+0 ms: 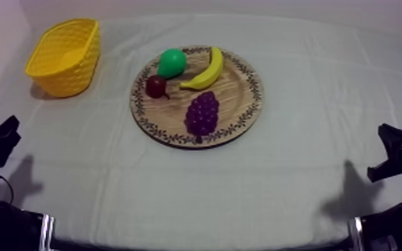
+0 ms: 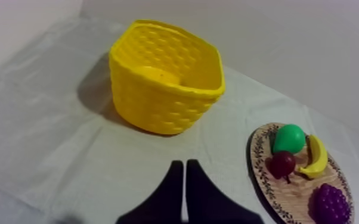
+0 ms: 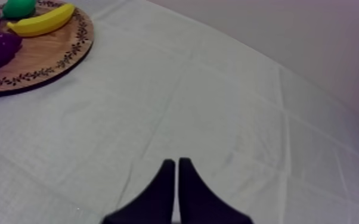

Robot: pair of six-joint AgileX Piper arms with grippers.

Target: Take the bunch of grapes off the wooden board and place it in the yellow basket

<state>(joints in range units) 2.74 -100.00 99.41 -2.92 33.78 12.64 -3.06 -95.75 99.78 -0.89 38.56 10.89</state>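
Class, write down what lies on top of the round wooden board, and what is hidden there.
On the wooden board lie a bunch of grapes, a banana, a green pear and a small red fruit. The wood beneath each fruit is covered.

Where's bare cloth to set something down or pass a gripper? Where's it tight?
Free: cloth right of the wooden board; the strip in front of it; the gap between yellow basket and board. Crowded: the board, with pear, small red fruit, banana, bunch of grapes.
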